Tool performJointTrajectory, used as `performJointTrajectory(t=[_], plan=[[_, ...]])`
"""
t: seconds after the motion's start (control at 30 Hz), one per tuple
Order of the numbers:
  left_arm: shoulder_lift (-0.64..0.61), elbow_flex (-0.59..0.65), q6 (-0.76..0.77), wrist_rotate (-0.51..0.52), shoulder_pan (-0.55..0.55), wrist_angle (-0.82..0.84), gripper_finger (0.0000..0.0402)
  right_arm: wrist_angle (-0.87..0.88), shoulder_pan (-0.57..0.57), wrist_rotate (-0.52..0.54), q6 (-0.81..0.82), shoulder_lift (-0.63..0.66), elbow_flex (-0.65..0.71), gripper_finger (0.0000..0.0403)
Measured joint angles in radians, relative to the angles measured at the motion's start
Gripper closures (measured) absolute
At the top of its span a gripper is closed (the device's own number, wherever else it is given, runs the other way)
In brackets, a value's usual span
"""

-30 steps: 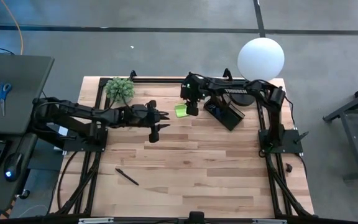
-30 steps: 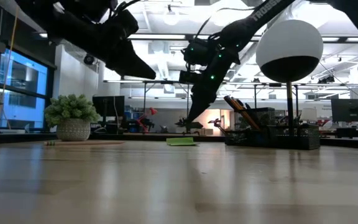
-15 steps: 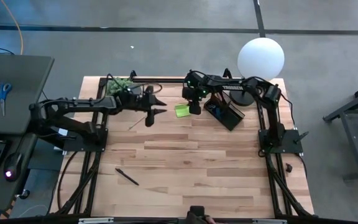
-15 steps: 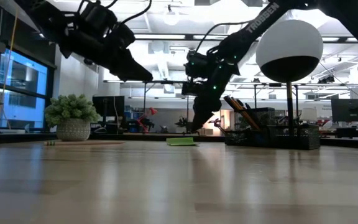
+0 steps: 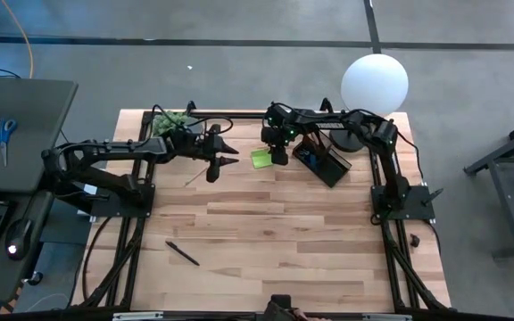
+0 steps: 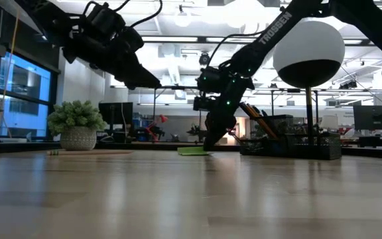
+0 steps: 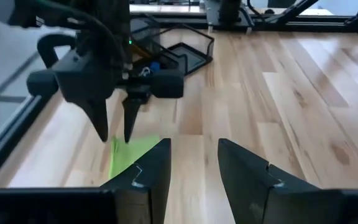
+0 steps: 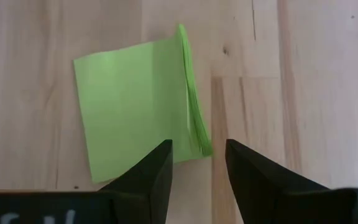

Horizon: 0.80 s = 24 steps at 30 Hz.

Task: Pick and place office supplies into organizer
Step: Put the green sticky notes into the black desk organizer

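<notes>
Lime-green sticky-note pad flat on the table just beside the organizer, right gripper directly above the pad with fingers apart and empty, left gripper near the pad, released, black pen well apart from the pad

High view: even, flat overhead light, soft weak shadows under both arms on the wooden table; white globe lamp close to blown out. Low view: strongly backlit, ceiling lights and a bright window glare, arms read as near silhouettes, tabletop foreground blurred with sheen, far room sharper. Left wrist view: bright, slightly soft, own fingers out of focus. Right wrist view: well lit, lime-green sticky-note pad sharp, faint shadow along its edge, near fingers blurred.
</notes>
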<state>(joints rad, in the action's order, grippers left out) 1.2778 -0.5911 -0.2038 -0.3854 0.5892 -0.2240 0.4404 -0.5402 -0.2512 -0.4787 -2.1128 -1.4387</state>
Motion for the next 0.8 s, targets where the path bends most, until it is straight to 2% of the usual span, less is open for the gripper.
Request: performJointTrajectory(t=[0.23, 0.53, 0.7, 0.8], plan=[[0.0, 0.0, 0.002, 0.002, 0.0, 0.078, 0.028, -0.016, 0.004, 0.0, 0.004, 0.0, 0.0, 0.0284], [0.001, 0.062, -0.002, 0.052, 0.0, 0.093, 0.028, -0.011, 0.004, -0.003, 0.025, -0.001, 0.0, 0.0395], [0.001, 0.075, -0.001, 0.117, 0.0, 0.09, 0.028, 0.036, 0.016, 0.012, 0.045, -0.001, 0.0, 0.0389], [0.001, 0.081, -0.001, 0.124, 0.0, 0.087, 0.028, 0.041, 0.024, 0.016, 0.053, 0.004, 0.0, 0.0399]])
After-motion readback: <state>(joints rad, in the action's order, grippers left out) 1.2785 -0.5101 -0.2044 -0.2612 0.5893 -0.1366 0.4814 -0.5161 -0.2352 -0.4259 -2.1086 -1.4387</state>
